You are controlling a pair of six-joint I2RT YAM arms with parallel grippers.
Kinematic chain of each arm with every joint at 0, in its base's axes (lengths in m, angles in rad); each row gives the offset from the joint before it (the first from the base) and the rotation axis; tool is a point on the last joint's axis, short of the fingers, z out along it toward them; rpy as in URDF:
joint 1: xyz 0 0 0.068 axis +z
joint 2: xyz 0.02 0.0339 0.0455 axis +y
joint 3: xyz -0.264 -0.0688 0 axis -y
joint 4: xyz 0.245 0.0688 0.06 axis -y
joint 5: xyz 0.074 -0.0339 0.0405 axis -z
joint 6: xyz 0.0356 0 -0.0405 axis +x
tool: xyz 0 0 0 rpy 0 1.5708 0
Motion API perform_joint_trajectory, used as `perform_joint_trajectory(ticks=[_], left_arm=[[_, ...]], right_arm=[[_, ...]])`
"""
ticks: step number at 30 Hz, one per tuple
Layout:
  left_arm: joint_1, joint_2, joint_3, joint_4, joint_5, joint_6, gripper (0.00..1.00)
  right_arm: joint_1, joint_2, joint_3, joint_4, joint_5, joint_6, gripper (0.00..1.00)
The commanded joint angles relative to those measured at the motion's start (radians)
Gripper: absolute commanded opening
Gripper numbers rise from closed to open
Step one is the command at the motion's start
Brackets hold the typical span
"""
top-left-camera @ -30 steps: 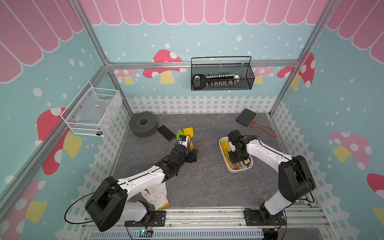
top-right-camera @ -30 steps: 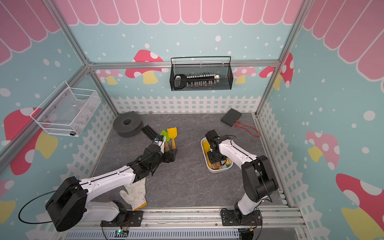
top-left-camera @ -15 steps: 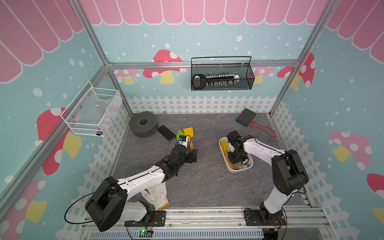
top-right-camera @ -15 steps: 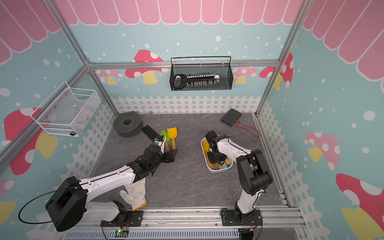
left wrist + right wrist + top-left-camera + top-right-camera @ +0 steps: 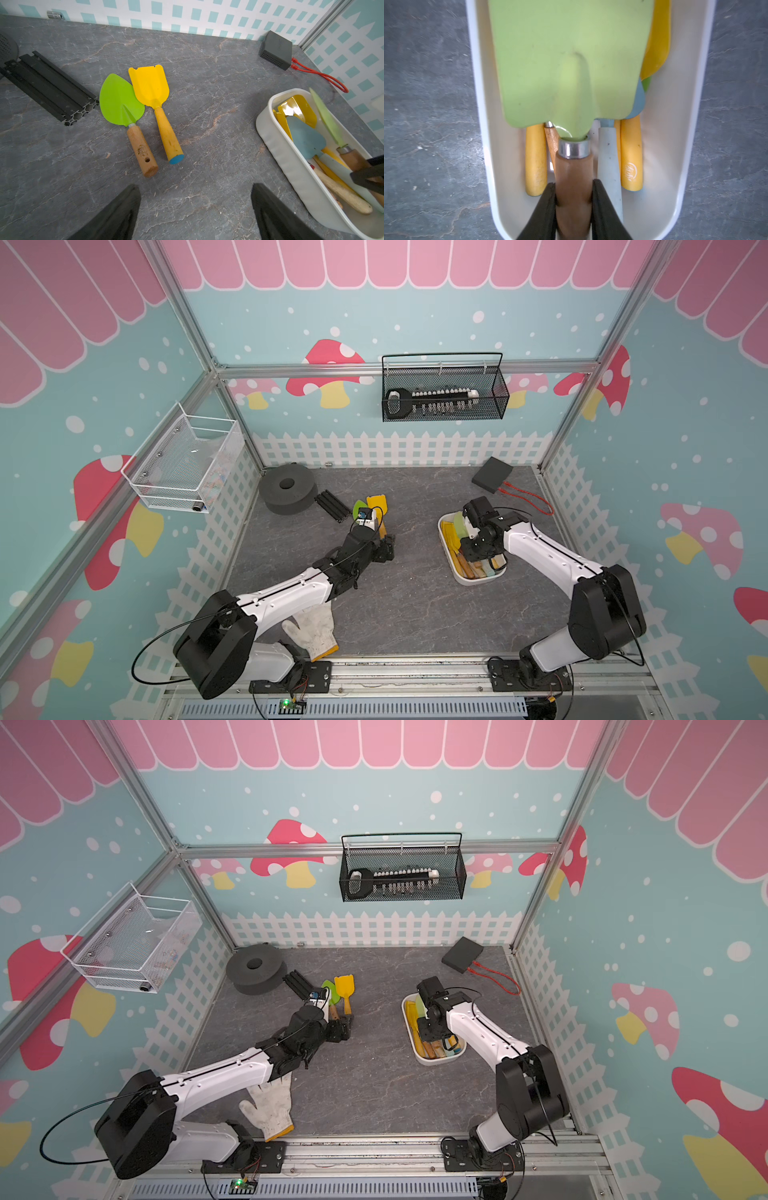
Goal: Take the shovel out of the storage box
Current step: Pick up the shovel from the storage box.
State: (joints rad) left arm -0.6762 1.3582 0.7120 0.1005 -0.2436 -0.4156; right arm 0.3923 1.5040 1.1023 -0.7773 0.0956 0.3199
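The storage box point(image 5: 444, 539), a shallow white tub, sits on the right half of the floor and holds several toy shovels. My right gripper point(image 5: 574, 187) reaches into it and is shut on the wooden handle point(image 5: 574, 164) of a pale green shovel point(image 5: 566, 62), whose blade lies over yellow and blue ones point(image 5: 305, 139). In both top views the right gripper point(image 5: 473, 549) point(image 5: 430, 1031) is over the box's near half. My left gripper point(image 5: 195, 189) is open and empty, low over bare floor just short of a green shovel point(image 5: 121, 101) and a yellow shovel point(image 5: 151, 85) lying outside the box.
A black foam ring point(image 5: 286, 488) and black rails point(image 5: 332, 506) lie at the back left. A black box with a red cable point(image 5: 492, 475) is at the back right, a white glove point(image 5: 311, 628) at the front. A black mesh basket point(image 5: 442, 393) and a white wire basket point(image 5: 183, 464) hang on the walls.
The right gripper's jaws have closed on the pale green shovel's handle inside the box. The left arm has not moved.
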Motion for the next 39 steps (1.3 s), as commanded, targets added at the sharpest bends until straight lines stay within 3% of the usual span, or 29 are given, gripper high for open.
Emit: perform_joint_trajectory(ticks=[1,9,17,21,39], left_arm=[[-0.011,0.006,0.024,-0.017,-0.026,-0.008,0.87],[-0.012,-0.005,0.011,-0.008,-0.047,0.004,0.87],[-0.011,0.041,0.038,-0.030,-0.049,0.021,0.88],[-0.011,0.053,0.041,-0.024,-0.022,0.019,0.88],[-0.011,0.026,0.031,-0.029,-0.051,0.009,0.88]], right_arm=[[-0.007,-0.042,-0.024,0.034,-0.012,0.012,0.17],[-0.006,-0.106,-0.056,0.121,-0.108,0.000,0.09],[0.009,-0.065,0.008,0.162,-0.261,0.065,0.10],[0.033,0.009,0.069,0.164,-0.329,0.092,0.10],[0.176,0.465,0.523,0.097,-0.326,0.176,0.13]])
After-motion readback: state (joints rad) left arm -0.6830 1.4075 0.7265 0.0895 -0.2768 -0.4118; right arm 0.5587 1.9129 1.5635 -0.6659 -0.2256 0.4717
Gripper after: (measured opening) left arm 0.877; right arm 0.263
